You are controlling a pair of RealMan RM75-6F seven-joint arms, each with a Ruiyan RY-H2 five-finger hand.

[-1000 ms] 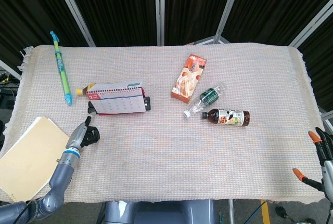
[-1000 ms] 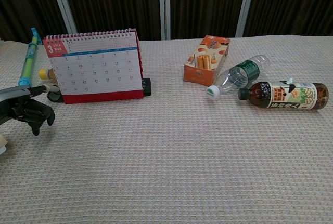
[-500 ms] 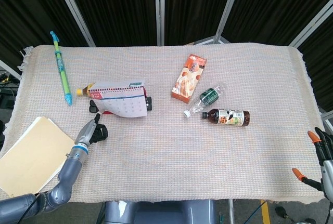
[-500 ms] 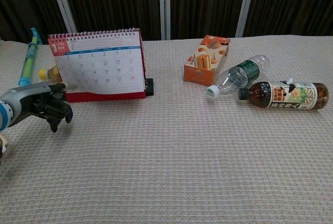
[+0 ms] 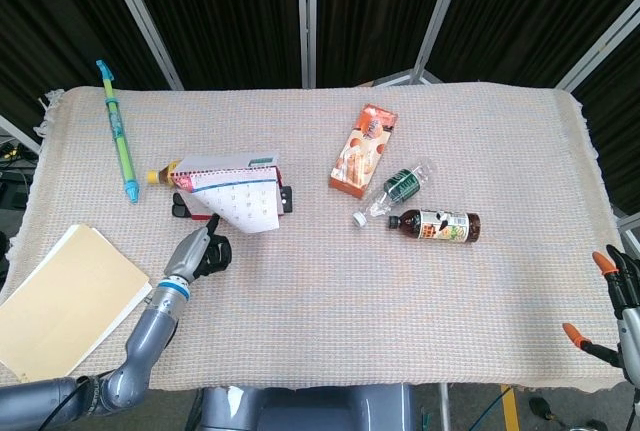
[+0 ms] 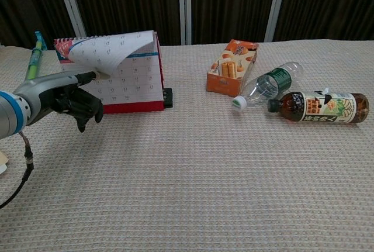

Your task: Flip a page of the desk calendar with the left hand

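Note:
The desk calendar (image 5: 262, 165) (image 6: 137, 88) stands on its red base at the table's left. Its front page (image 5: 243, 208) (image 6: 108, 51) is lifted and curls up and back from the lower left corner. My left hand (image 5: 202, 250) (image 6: 69, 95) is just in front of the calendar, one finger (image 6: 85, 77) stretched out with its tip under the raised page corner and the other fingers curled in. My right hand (image 5: 615, 296) shows only at the head view's lower right edge, far from the calendar, fingers apart and holding nothing.
A blue-green toy bubble wand lies at the far left. A small bottle (image 5: 160, 175) lies behind the calendar. An orange box (image 5: 364, 149) (image 6: 232, 66), a clear bottle (image 5: 395, 191) (image 6: 269, 82) and a tea bottle (image 5: 435, 223) (image 6: 318, 106) lie right of centre. A manila folder (image 5: 60, 296) covers the near left corner.
My left hand has moved right and up along the calendar's front. The front page, flat a second ago, now peels up from its lower left corner on the fingertip.

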